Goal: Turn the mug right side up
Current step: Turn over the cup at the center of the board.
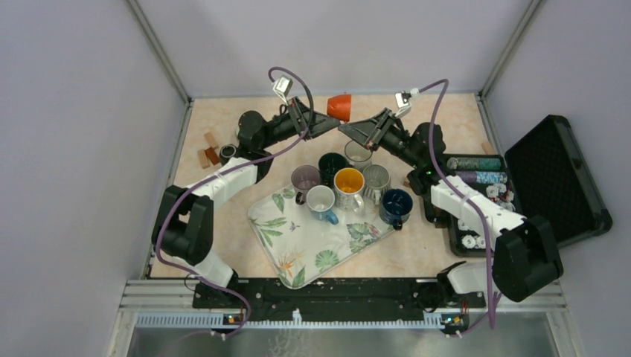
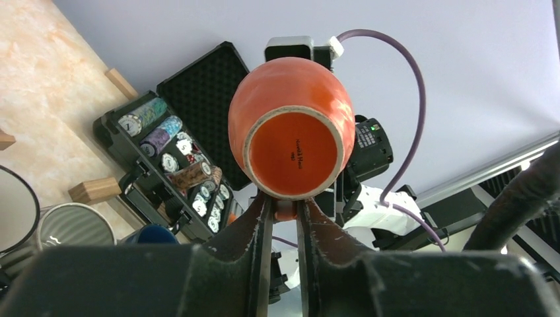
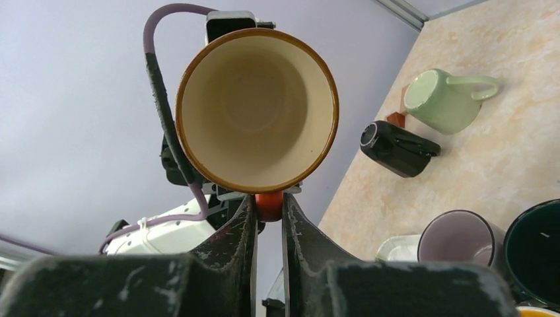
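The orange mug is held on its side in the air over the back of the table, between both arms. In the left wrist view its orange base faces the camera. In the right wrist view its cream inside faces the camera. My left gripper is starting to open around the mug's handle from the left. My right gripper is shut on the same handle from the right. In each wrist view the mug hides the other gripper's fingers.
A floral tray lies mid-table with several upright mugs at its far edge. An open black chip case sits at the right. A green mug stands upside down by a black object. Wooden blocks lie at the left.
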{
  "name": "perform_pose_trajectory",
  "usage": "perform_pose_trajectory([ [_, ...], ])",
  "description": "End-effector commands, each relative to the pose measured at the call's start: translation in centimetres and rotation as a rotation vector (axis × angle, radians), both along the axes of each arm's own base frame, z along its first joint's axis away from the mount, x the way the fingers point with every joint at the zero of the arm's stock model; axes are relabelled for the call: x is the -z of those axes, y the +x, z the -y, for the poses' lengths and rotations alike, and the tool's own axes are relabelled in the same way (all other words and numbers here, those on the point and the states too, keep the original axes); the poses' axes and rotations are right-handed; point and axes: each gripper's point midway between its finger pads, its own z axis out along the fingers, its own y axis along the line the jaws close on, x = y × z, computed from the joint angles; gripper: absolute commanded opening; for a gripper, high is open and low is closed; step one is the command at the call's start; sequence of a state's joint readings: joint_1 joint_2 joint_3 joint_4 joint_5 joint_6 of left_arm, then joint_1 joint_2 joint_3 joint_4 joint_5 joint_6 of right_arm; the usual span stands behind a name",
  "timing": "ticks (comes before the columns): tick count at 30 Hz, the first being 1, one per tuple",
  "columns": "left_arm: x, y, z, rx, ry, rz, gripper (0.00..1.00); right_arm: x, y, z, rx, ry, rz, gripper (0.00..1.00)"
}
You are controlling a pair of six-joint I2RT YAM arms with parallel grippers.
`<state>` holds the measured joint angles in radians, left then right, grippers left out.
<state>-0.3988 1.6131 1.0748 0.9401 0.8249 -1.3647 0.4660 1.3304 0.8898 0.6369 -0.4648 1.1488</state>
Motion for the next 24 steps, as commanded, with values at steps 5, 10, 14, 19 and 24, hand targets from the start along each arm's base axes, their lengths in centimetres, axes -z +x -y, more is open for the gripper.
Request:
perform_pose_trajectory([
  [5,0.7,0.2,0.3,-0.027,0.073,0.076,0.52,-1.6,0.4,1.1,0.079,-0.06,0.093,0.0],
  [10,1.8,1.0,0.1,-0.078,0.148,0.073,0.72,-1.5,0.5,1.6,0.109,-0.096,0.098,0.0],
  [14,3.1,1.8,-0.3,-0.139,0.241,0.068,0.88,-1.3,0.6,2.1,0.137,-0.135,0.1,0.0],
  [19,2.9,2.1,-1.4,-0.215,0.315,0.114,0.98,-0.4,0.1,2.7,0.149,-0.223,0.085,0.0],
  [24,1.9,1.9,-2.4,-0.268,0.343,0.17,0.98,1.0,-1.5,3.8,0.15,-0.328,0.066,0.0],
])
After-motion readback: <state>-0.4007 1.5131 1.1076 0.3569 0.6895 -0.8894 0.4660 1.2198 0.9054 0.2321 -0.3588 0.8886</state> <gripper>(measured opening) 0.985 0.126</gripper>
